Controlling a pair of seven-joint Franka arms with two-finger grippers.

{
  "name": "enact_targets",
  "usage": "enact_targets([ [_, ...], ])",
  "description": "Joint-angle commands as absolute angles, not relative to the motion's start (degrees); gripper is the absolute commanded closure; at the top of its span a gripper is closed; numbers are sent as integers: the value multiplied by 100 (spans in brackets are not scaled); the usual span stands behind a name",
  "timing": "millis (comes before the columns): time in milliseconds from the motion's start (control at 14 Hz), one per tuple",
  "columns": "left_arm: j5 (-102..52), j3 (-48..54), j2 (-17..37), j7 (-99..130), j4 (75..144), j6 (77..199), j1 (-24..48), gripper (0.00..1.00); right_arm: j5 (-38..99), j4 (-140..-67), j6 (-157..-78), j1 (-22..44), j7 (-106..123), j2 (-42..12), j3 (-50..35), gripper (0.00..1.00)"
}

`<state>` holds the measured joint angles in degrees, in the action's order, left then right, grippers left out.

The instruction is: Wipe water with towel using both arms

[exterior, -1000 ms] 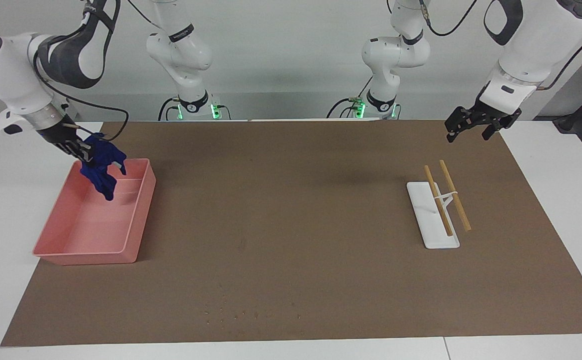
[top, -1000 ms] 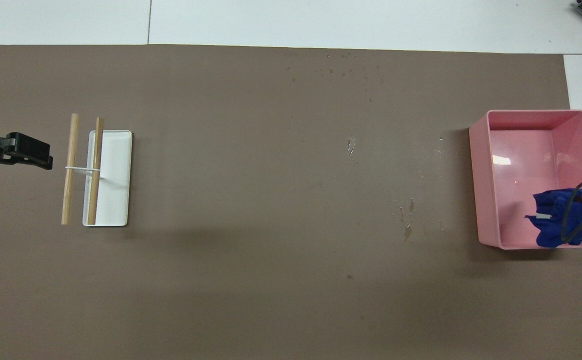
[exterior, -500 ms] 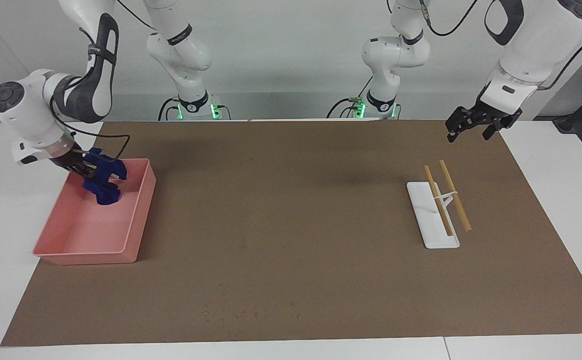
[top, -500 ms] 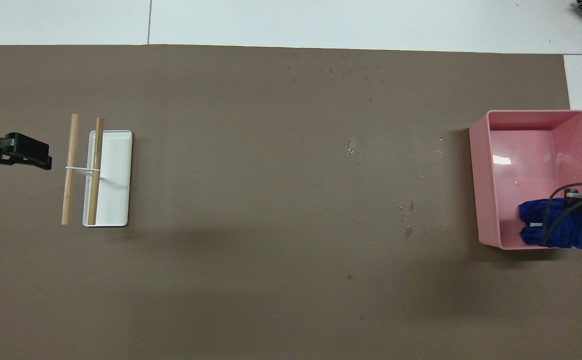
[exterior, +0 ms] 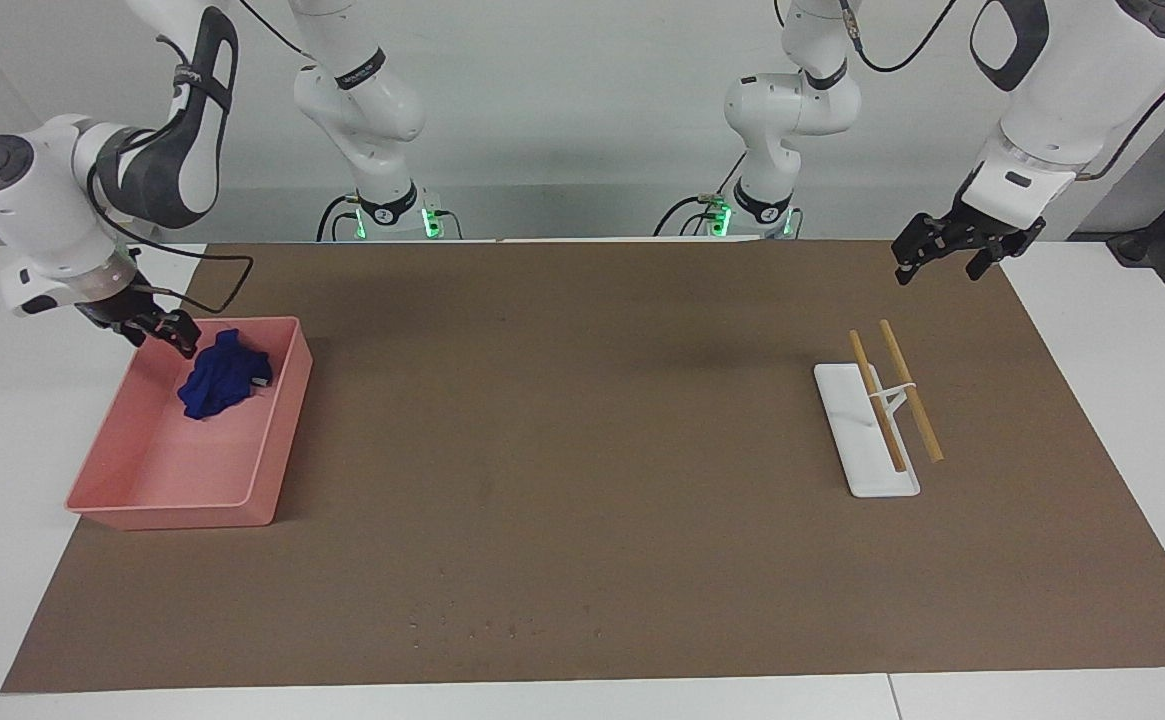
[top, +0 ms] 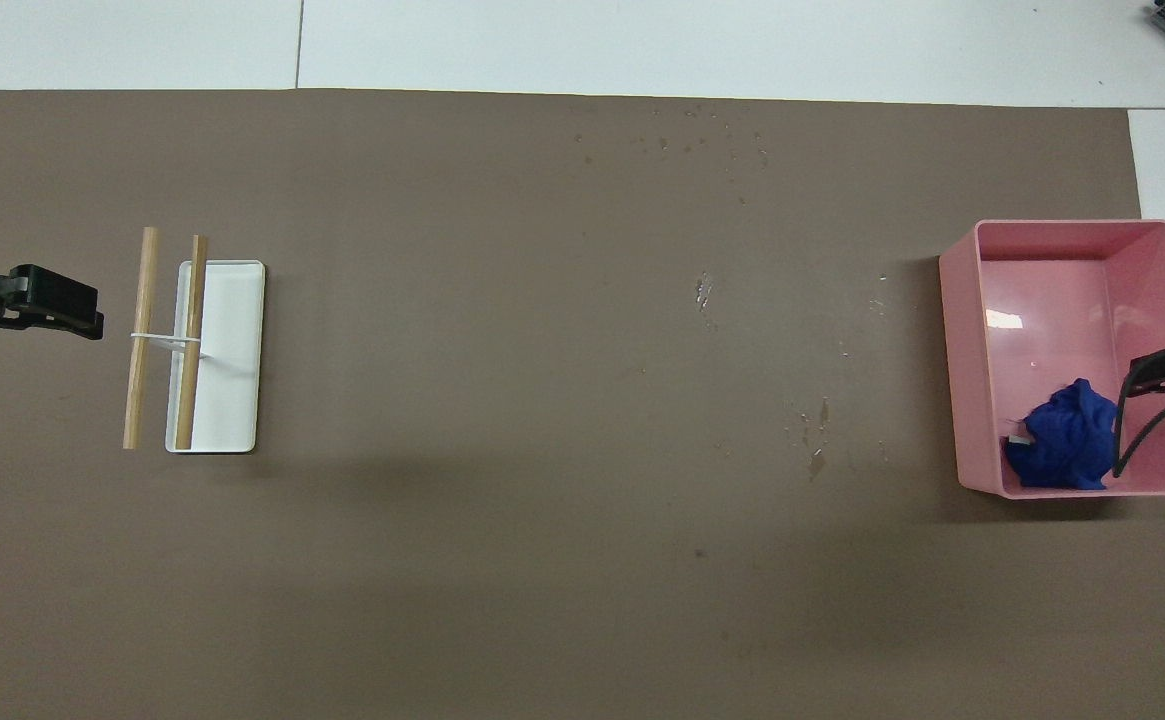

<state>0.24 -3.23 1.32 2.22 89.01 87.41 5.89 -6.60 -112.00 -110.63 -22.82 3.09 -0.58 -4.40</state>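
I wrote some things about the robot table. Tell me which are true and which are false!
1. The blue towel lies inside the pink bin. True.
2. The right hand is squeezing the towel. False: it is open above the bin's rim, beside the towel, holding nothing.
3. The two wooden sticks run lengthwise along the white tray. True.
4. The left hand is picking up the sticks. False: it waits in the air, open and empty, apart from the sticks.
5. The water droplets sit inside the bin. False: they speckle the brown mat, outside the bin.
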Motion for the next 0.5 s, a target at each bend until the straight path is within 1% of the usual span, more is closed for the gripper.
enact_targets([
  [0, 9, -404, 18, 176, 9035, 8807, 677, 0, -624, -11136, -10671, -2303, 186, 412, -850, 2],
  [143, 9, -404, 9, 176, 9079, 8815, 694, 0, -301, -10935, -10224, -2303, -43, 623, -1264, 2],
  [286, 9, -396, 9, 193, 9079, 8868, 721, 0, -53, -10435, -9705, -2303, -402, 607, -1720, 2],
  [429, 9, -396, 0, 228, 9088, 8798, 712, 0, -122, -10179, -9572, -2303, -711, 589, -2116, 2],
])
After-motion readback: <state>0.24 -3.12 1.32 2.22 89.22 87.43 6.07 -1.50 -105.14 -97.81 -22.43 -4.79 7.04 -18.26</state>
